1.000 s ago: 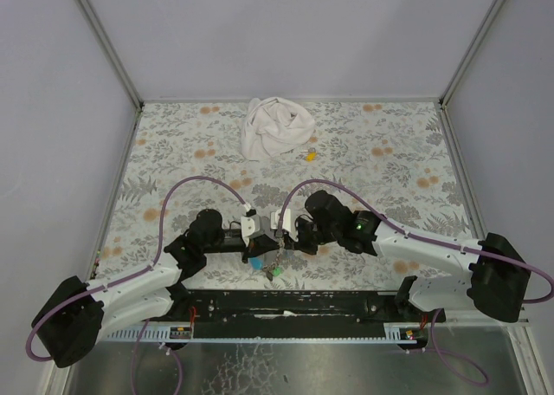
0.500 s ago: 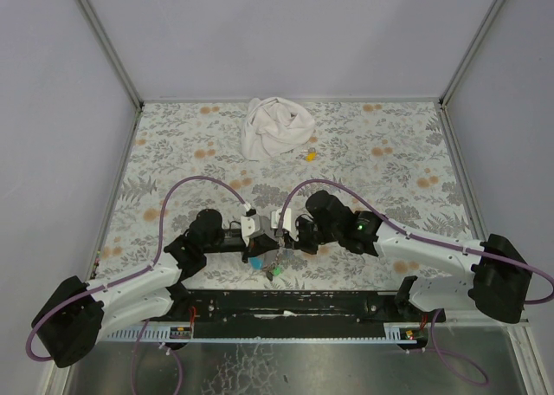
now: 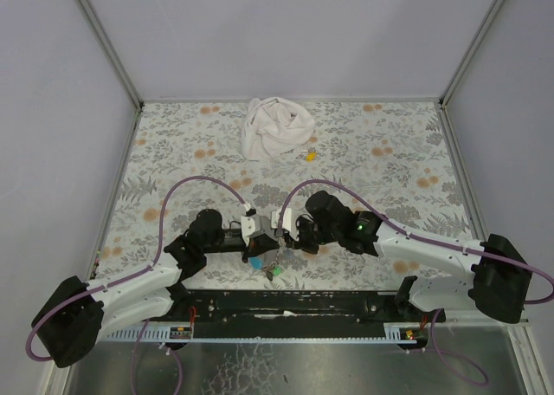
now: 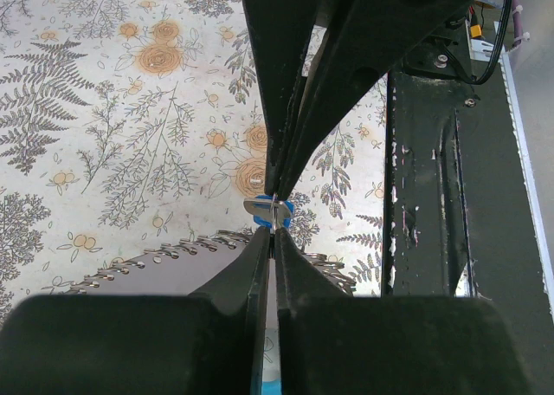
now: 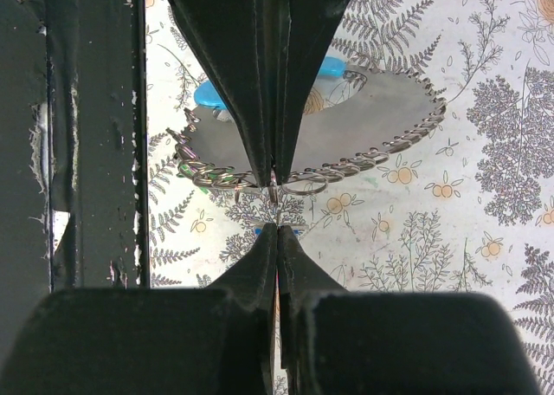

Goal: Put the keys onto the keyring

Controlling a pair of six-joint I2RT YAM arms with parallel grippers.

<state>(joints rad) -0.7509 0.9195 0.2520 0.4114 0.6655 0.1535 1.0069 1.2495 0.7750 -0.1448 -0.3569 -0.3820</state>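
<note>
My two grippers meet tip to tip low over the table near its front edge. My left gripper (image 3: 267, 236) (image 4: 273, 231) is shut on the keyring's grey strap (image 5: 363, 118), which is edged with small metal rings; its blue inner side (image 3: 257, 261) hangs below. My right gripper (image 3: 286, 236) (image 5: 277, 227) is shut on the blue-capped key (image 4: 273, 209), held edge-on against the left fingertips (image 5: 267, 165). A thin metal piece spans the small gap between the tips. A green key cap (image 3: 275, 272) hangs under the strap.
A crumpled white cloth (image 3: 275, 126) lies at the back of the floral table, with a small yellow object (image 3: 309, 155) beside it. A black rail (image 3: 294, 301) runs along the front edge just below the grippers. Grey walls close in the sides.
</note>
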